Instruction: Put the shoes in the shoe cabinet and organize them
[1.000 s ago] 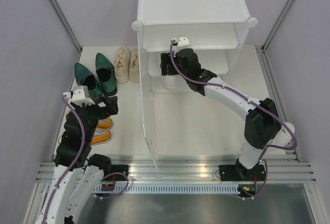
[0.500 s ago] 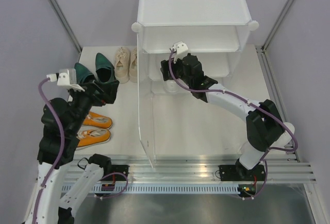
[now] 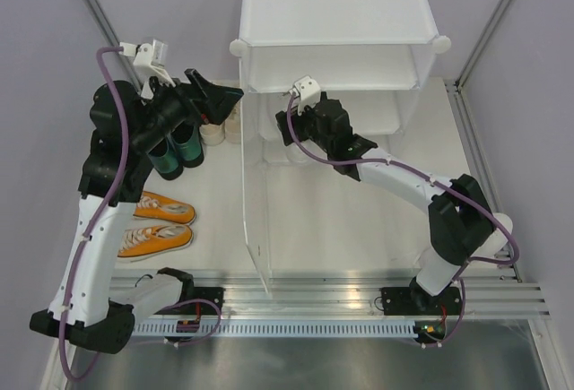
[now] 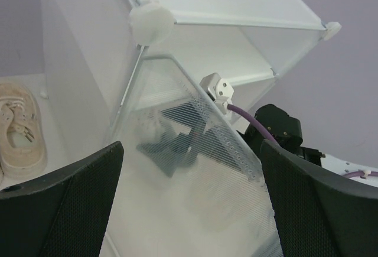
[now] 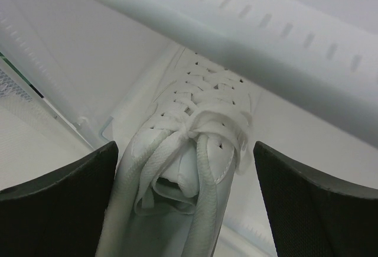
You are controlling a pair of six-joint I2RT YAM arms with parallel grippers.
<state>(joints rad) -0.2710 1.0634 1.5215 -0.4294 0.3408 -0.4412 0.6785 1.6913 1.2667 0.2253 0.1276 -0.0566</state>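
Observation:
The shoe cabinet stands at the back middle of the floor. My right gripper reaches into a lower tier. In the right wrist view it is open on either side of a white sneaker, with a gap only on the right side. My left gripper is raised by the cabinet's upper left corner, open and holding nothing. Its wrist view faces the translucent side panel. The orange sneakers lie on the floor at the left. The green heels and cream sneakers are partly hidden behind the left arm.
Grey walls close in the floor on both sides. A metal rail runs along the near edge by the arm bases. A round corner connector of the cabinet and one cream sneaker show in the left wrist view.
My left arm rose from low over the orange sneakers to the cabinet's upper left corner, uncovering both orange sneakers. The right gripper stayed nearly in place inside the cabinet.

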